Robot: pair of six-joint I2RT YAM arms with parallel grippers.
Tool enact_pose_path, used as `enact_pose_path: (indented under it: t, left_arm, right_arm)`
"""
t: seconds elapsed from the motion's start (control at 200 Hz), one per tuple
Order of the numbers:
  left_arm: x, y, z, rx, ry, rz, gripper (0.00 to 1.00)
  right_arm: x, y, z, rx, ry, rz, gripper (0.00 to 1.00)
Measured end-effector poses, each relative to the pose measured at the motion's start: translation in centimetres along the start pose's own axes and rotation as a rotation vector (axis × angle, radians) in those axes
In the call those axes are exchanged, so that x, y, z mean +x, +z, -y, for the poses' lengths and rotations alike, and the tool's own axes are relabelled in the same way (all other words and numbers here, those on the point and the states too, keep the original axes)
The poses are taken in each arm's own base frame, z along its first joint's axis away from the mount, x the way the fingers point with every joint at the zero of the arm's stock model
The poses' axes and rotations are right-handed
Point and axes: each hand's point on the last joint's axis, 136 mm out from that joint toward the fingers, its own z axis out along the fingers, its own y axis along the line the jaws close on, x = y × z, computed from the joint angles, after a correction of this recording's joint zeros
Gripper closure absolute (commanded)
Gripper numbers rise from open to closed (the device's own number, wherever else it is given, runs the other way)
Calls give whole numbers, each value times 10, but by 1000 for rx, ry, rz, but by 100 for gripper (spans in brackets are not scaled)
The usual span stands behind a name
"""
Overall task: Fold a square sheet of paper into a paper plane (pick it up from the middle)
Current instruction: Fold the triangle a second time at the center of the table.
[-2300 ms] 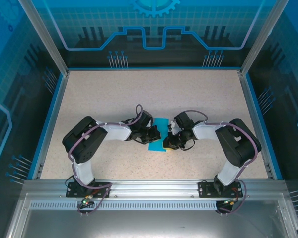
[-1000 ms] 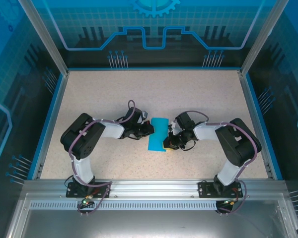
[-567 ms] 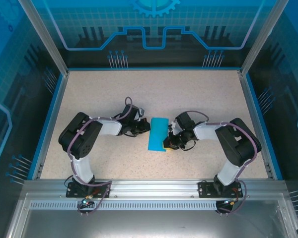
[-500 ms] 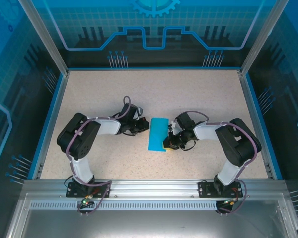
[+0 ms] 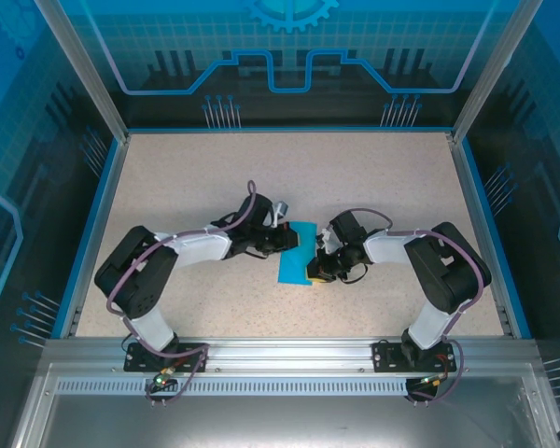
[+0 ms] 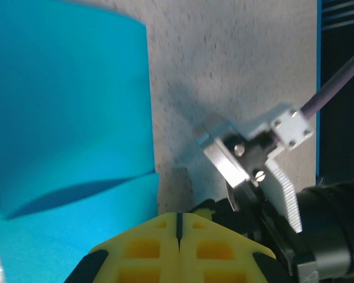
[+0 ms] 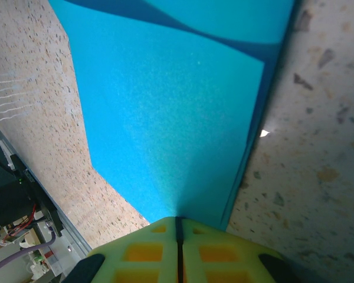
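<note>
Now the left pincer (image 5: 286, 240), pressed together, has swung back to the paper's (image 5: 296, 259) far-left edge. The right pincer (image 5: 314, 273), likewise closed, pins its near corner, probably for creasing.

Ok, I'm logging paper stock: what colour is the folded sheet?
The sheet of paper is plain bright cyan-blue, clearest in the right wrist view.

We read no lettering, numbers or brand marks anywhere. The nearest thing to a sign was a gear emblem (image 5: 291, 11) drawn on the blue back panel (image 5: 373, 56) beyond the table (image 5: 373, 177)'s far edge. Circuit-style lines ran below it, without any words.
</note>
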Motion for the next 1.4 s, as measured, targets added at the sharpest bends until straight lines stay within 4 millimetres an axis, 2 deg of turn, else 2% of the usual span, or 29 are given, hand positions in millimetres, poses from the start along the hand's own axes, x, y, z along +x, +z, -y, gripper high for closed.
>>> enact_pose_path:
  t: [0.185,0.325,0.925,1.175,1.4]
  left_arm:
    - [17,23,-26,-55,-60,-61,97]
    - [23,30,-41,-90,-82,-77,97]
    - [3,22,-62,-109,-75,-8,95]
    - [0,20,-64,-90,-48,7,95]
    - [-11,11,-73,-94,-57,46,93]
  right_arm:
    - [0,0,0,0,0,0,91]
    - [0,0,0,-1,1,-1,91]
    - [0,0,0,-2,2,-2,91]
    - [0,0,0,-2,2,-2,91]
    - [0,0,0,-2,3,-1,91]
